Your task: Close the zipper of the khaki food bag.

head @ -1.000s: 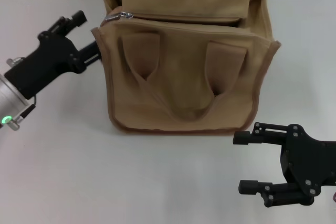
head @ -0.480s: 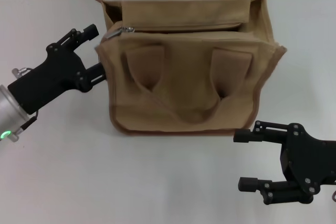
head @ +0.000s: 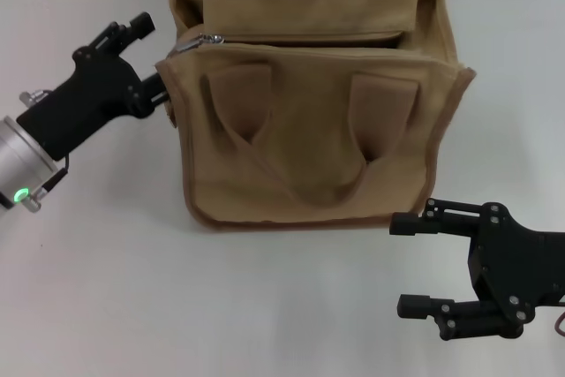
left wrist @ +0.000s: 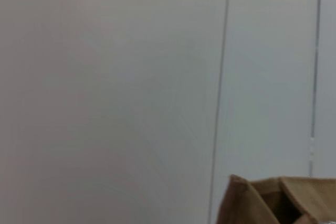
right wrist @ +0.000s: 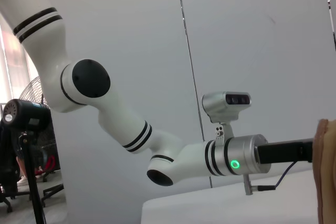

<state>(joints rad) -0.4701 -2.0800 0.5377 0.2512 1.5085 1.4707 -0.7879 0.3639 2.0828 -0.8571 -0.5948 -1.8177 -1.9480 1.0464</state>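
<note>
Back swings the left gripper, one finger hidden against the khaki food bag at table centre, right gripper spread idle in front; soft canvas likely slumps, so pinch the zipper by its small silver tab.

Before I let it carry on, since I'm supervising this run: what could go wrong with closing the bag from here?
The left end effector sits at the khaki food bag's left wall, not on the zipper's pull tab, so it may shove the soft bag instead of catching the tab. The right end effector is open and clear of the bag, so nothing braces it; pulling could drag the bag along the table.
</note>
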